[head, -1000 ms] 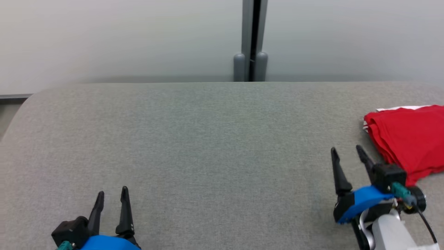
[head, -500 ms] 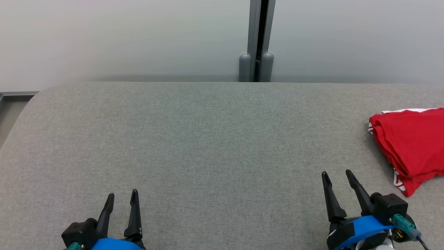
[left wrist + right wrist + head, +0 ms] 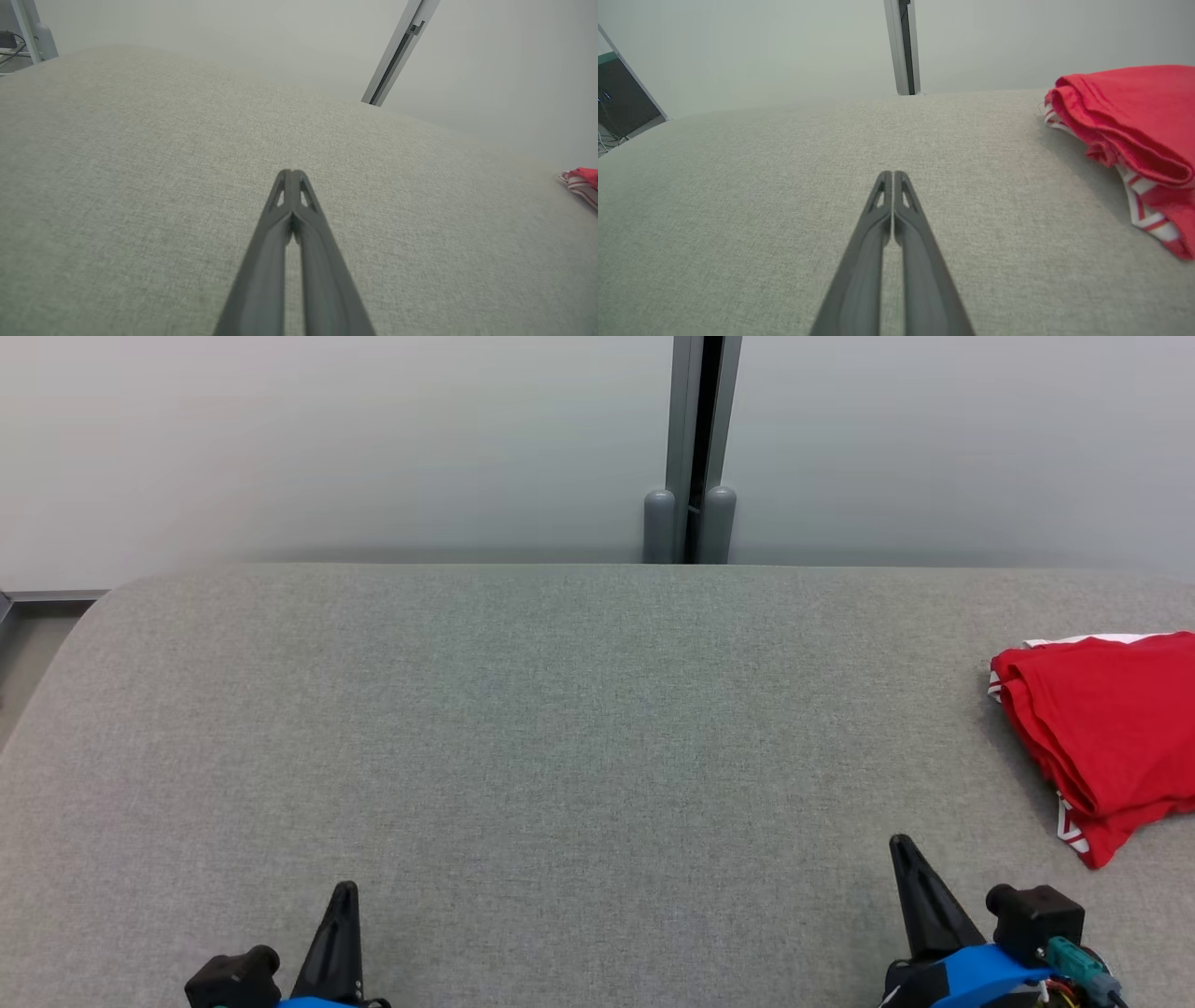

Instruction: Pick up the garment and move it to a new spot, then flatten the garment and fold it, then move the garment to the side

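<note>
I am viewing a grey, fabric-covered desk [image 3: 560,728] from above. At the desk's near edge, toward its left corner, my left pincer [image 3: 343,891] is pointing away from me, its two dark fingers pressed together and pinching nothing. At the same near edge, toward the desk's right corner, my right pincer [image 3: 902,845] is doing likewise: fingers pressed together, empty. Neither tip is touching the surface. Both are sitting low and back, I judge, to leave the middle of the desk free.

Farther along the desk, against its right edge, the garment [image 3: 1102,728] is lying apart from the right pincer. It is red with red-and-white striped trim and is resting in a compact stack of folded layers, partly running out of the head view. Since it is folded and lying off to the side, I am judging the task to be at or very near its end.

Beyond the desk's far edge, a grey upright post [image 3: 695,439] is standing against a pale wall [image 3: 280,429].
</note>
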Robot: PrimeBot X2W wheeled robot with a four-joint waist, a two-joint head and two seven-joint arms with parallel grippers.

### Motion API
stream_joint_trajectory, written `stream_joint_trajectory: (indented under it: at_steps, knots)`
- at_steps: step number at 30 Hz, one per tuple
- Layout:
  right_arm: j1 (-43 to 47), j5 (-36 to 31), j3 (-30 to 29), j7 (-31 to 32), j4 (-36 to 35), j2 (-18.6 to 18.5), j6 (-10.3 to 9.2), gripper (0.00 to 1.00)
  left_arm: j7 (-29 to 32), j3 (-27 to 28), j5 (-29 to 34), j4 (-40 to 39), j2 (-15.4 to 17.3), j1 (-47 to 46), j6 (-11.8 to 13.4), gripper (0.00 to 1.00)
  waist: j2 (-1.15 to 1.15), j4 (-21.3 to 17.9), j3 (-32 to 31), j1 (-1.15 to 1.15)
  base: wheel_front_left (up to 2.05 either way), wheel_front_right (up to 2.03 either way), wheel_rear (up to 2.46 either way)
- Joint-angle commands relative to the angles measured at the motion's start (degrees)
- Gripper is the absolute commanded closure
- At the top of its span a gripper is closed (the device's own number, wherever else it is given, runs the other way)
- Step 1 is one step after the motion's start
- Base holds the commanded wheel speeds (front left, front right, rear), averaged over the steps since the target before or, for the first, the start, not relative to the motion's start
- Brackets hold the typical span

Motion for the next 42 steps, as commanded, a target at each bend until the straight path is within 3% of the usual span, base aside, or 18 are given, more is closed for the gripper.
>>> stream_joint_trajectory:
  at_steps: [1, 22, 42]
  knots:
    - [-0.5, 2.0, -0.4, 0.6, -0.5, 0.0, 0.0, 1.0, 0.5, 0.5, -1.6, -0.6, 0.1, -0.6, -0.1, 1.0, 0.0, 0.0, 0.0, 0.0, 0.0, 0.0, 0.0]
    - [-0.9, 23.8, -2.6, 6.0, -3.4, -0.1, 0.0, 1.0, 6.1, 5.5, -18.6, -2.8, -1.5, -2.6, -1.3, 1.0, 0.0, 0.0, -0.4, 0.0, 0.0, 0.0, 0.0]
    - [-1.3, 39.5, -4.2, 10.1, -5.4, -0.2, 0.0, 1.0, 10.1, 9.0, -30.8, -4.3, -2.7, -4.0, -2.2, 1.0, 0.0, -0.1, -0.7, 0.0, 0.0, 0.0, 0.0]
